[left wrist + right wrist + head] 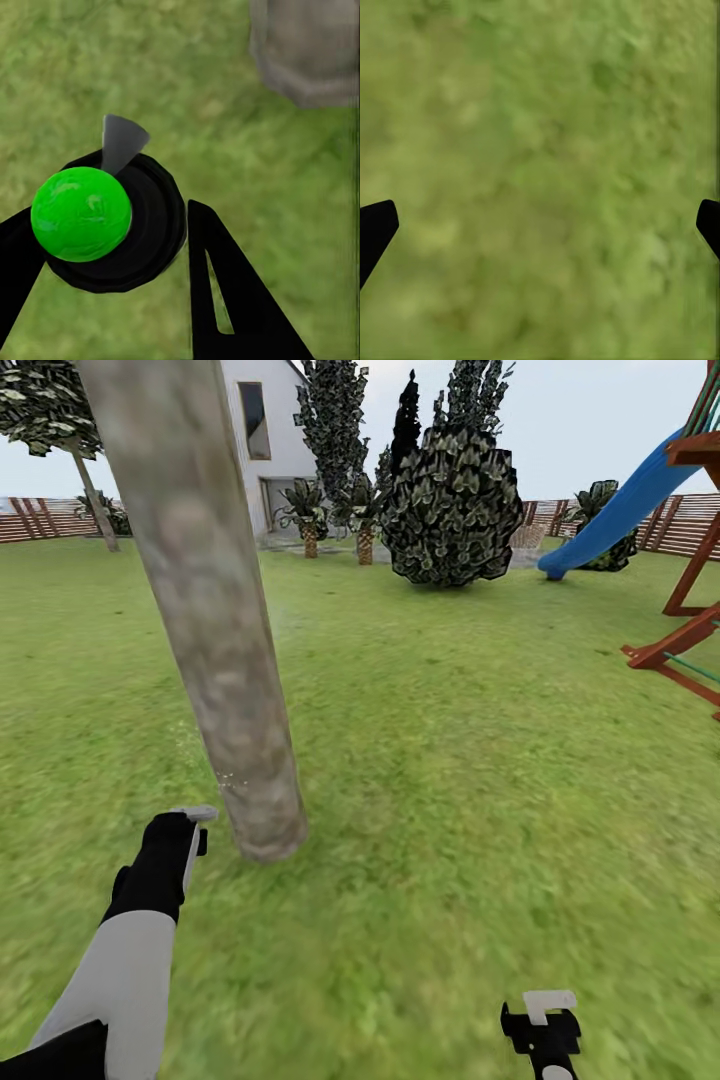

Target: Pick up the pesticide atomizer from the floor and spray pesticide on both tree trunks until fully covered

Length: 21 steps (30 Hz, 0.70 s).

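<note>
1. I see the tree trunk [215, 630] as a thick, mottled grey-brown column, branchless, leaning in from 11 o'clock and narrowing toward its base on the grass lawn [450, 760].
2. The pesticide atomizer [101, 221] sits clamped in my left gripper [190, 830], at 8 o'clock of the trunk base and just beside it. It has a bright green round top on a black body, with a grey nozzle.
3. A second tree [60, 430] stands far off at 10 o'clock, near the slatted fence [40, 518].

white house [262, 435] far back | blue slide [610, 520] right | round dark bush [452, 508] centre
</note>
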{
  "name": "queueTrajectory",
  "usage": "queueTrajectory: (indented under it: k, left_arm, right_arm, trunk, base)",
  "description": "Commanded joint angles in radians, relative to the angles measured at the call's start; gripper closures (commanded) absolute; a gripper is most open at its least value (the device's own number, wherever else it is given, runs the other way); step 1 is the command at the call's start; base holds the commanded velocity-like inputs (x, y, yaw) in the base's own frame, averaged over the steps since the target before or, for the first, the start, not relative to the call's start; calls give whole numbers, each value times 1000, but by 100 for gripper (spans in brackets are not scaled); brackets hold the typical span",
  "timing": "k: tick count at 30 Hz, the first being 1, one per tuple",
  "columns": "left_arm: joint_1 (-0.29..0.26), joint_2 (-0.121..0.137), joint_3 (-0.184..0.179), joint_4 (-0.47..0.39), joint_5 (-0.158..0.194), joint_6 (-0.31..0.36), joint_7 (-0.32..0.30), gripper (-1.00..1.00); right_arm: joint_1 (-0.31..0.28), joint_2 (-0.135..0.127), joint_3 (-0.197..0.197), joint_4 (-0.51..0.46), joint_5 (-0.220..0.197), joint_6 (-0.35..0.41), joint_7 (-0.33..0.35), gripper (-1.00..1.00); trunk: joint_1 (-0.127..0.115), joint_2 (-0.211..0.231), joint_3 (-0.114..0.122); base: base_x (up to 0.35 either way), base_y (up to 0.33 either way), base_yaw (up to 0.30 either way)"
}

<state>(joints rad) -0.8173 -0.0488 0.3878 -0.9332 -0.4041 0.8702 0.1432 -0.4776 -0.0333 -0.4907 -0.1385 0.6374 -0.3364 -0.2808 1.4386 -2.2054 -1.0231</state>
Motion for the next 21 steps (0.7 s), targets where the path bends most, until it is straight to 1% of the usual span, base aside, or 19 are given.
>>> queueTrajectory:
  k: [1,4,6,8,9,11,14,17,21]
  left_arm:
    - [-1,-1,2,-1,7,3,7,100]
    - [-3,-1,2,-2,7,3,8,100]
    - [-3,1,0,-4,6,5,8,100]
    - [-11,4,-4,-31,5,15,9,100]
    - [-24,6,-4,-43,4,34,9,100]
    - [-33,7,-5,-50,5,61,7,100]
    - [-30,5,-6,-50,5,67,6,100]
    - [-29,3,-7,-51,5,68,7,100]
    - [-30,1,-7,-52,4,68,7,100]
  right_arm:
    - [-1,0,-8,2,10,-4,-3,-100]
    - [-1,0,-8,2,10,-4,-3,-100]
    - [-1,1,-8,2,10,-4,-3,-100]
    - [-1,1,-8,2,10,-4,-3,-100]
    - [-1,1,-8,2,10,-4,-3,-100]
    - [-1,1,-8,2,10,-4,-3,-100]
    - [-1,1,-8,2,10,-4,-3,-100]
    - [-1,1,-8,2,10,-4,-3,-100]
    - [-1,1,-8,3,10,-4,-3,-100]
  trunk:
    - [0,0,-1]
    - [0,0,-1]
    - [0,0,-1]
    - [0,0,-1]
    - [0,0,-1]
    - [0,0,-1]
    - [0,0,-1]
    - [0,0,-1]
    - [0,0,-1]
  base:
    - [275,-147,0]
    - [257,-91,0]
    - [71,-21,0]
    - [14,-4,55]
    - [3,-1,194]
    - [1,0,247]
    - [2,-3,273]
    - [88,-149,270]
    - [135,-233,57]
